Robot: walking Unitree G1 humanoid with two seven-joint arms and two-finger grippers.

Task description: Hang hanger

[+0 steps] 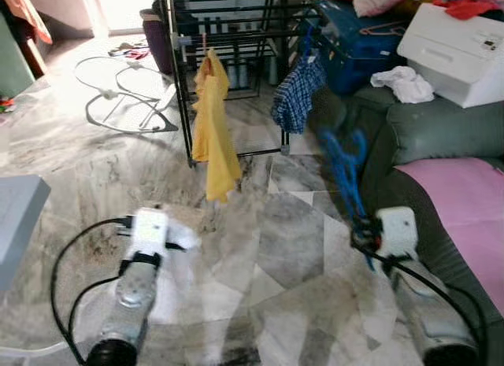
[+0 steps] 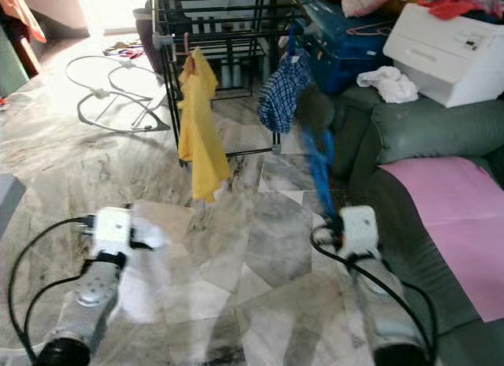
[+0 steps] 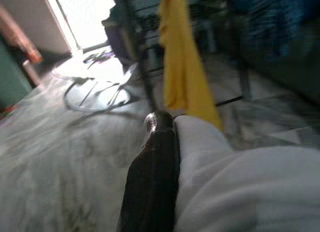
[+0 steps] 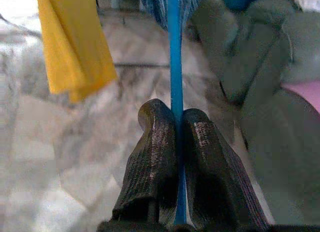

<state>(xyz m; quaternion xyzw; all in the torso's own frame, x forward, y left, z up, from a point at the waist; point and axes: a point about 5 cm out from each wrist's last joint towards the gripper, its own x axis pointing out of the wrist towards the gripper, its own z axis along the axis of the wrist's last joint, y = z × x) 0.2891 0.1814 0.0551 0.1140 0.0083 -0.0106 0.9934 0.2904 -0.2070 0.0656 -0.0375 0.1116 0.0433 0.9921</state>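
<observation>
A blue hanger (image 1: 342, 173) stands upright above my right gripper (image 4: 176, 115), which is shut on its thin blue bar (image 4: 175, 67). The right wrist (image 1: 394, 228) is low, beside the sofa. Ahead stands a black drying rack (image 1: 183, 83); a yellow garment (image 1: 214, 130) and a blue checked garment (image 1: 298, 90) hang from it. My left gripper (image 1: 175, 234) is low on the left, shut on a white cloth (image 3: 240, 182). That cloth covers one finger, and the other black finger (image 3: 152, 182) shows beside it.
A green sofa (image 1: 425, 134) with a pink cloth (image 1: 465, 201) lies on the right, carrying a white box (image 1: 461, 47) and loose clothes. A wire frame (image 1: 126, 98) lies on the marble floor at the far left. A grey edge (image 1: 16, 216) juts in at the left.
</observation>
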